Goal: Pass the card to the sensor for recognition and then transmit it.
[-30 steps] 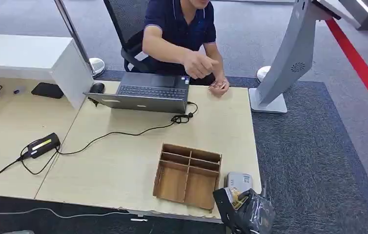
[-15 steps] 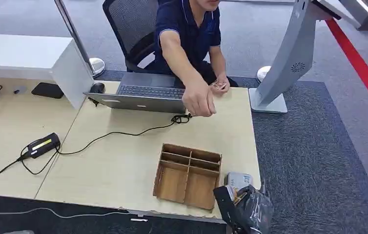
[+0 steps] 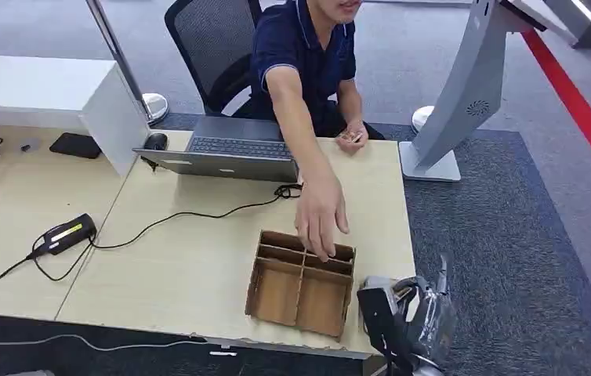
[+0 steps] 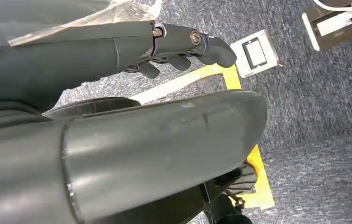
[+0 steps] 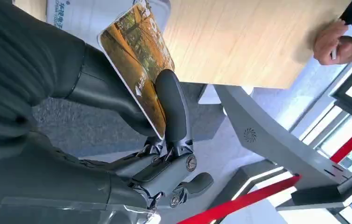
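In the right wrist view a card (image 5: 137, 60) with an orange and yellow picture is pinched between the thumb and a finger of my right hand (image 5: 165, 140). That right hand (image 3: 406, 323) hovers at the table's near right corner, just over the white-grey sensor (image 3: 377, 281), whose pale top (image 5: 85, 14) lies close behind the card. Beside the sensor stands a wooden divided box (image 3: 302, 282). A person seated across the table reaches a hand (image 3: 320, 215) over the box's far compartments. My left hand (image 4: 179, 46) hangs over the carpet and holds nothing.
A laptop (image 3: 237, 153) sits at the far edge of the wooden table (image 3: 183, 266), with a cable running to a black power adapter (image 3: 69, 233). A grey kiosk stand (image 3: 457, 102) rises on the carpet to the right. The person's other hand (image 3: 351, 139) rests by the laptop.
The person's arm has stretched from the laptop down to the wooden box. My right hand with the card has risen slightly and shifted right, now covering most of the sensor.
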Tool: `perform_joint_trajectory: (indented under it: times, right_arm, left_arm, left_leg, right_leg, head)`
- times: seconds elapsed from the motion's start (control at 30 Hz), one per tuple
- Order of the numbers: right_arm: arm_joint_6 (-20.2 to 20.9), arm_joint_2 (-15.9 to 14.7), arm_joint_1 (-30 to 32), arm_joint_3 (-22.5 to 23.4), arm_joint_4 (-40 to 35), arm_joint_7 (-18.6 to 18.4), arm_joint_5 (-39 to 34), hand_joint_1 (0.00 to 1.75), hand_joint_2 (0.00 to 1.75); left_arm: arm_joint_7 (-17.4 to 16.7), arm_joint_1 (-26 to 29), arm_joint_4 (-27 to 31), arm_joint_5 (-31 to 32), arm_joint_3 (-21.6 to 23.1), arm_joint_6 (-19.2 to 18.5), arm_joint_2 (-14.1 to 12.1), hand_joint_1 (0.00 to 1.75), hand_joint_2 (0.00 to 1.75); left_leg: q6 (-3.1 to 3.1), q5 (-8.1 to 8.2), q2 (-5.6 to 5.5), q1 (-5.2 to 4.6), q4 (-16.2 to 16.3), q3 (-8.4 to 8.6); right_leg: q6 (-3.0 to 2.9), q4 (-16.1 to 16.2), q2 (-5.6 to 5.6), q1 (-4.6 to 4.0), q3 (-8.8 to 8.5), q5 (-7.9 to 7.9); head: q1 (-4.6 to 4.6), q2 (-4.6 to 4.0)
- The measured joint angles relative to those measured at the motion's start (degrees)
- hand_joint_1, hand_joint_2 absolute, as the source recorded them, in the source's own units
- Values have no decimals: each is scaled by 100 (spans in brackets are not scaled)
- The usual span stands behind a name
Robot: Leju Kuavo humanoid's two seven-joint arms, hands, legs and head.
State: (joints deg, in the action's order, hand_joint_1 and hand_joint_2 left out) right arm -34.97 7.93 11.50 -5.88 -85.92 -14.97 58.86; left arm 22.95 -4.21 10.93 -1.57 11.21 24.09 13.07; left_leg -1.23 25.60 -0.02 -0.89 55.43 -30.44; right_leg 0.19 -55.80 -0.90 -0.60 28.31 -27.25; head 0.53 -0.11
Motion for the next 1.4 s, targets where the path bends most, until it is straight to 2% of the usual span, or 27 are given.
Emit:
perform_joint_trajectory:
  times: [0.23,0.33,0.47,0.73,1.2,1.4]
  right_arm:
    - [-112,-22,11,-46,-175,136,-9,175,175]
    - [-127,-74,6,-166,-499,140,116,175,175]
    - [-125,-166,-27,-389,-1107,39,402,175,175]
    - [-133,-385,-52,-883,-2155,-42,457,175,175]
    - [-234,-621,-102,-1349,-3006,-90,691,175,175]
    - [-214,-745,-244,-1537,-3340,-265,844,175,175]
  left_arm:
    - [0,0,0,0,0,-2,4,0,0]
    - [0,0,0,0,-2,-9,4,0,0]
    - [0,1,0,0,-2,-17,4,0,0]
    - [0,1,0,0,-7,-20,4,0,0]
    - [0,1,0,0,-11,-20,2,0,0]
    - [0,1,0,0,-11,13,-4,0,0]
  left_leg:
    - [0,0,-1,0,0,-1]
    - [0,0,0,-1,0,-1]
    - [0,0,-1,0,0,-1]
    - [0,0,-1,0,0,0]
    - [0,0,-1,-1,0,0]
    - [0,0,-1,-1,0,1]
  right_leg:
    - [0,0,0,0,0,0]
    - [0,0,0,1,-1,0]
    - [0,0,1,0,-1,0]
    - [0,0,0,0,-1,0]
    - [0,0,0,0,-2,0]
    - [0,0,0,0,-2,0]
  head:
    - [2,0]
    - [0,0]
    - [2,0]
    - [2,0]
    - [2,0]
    - [2,0]
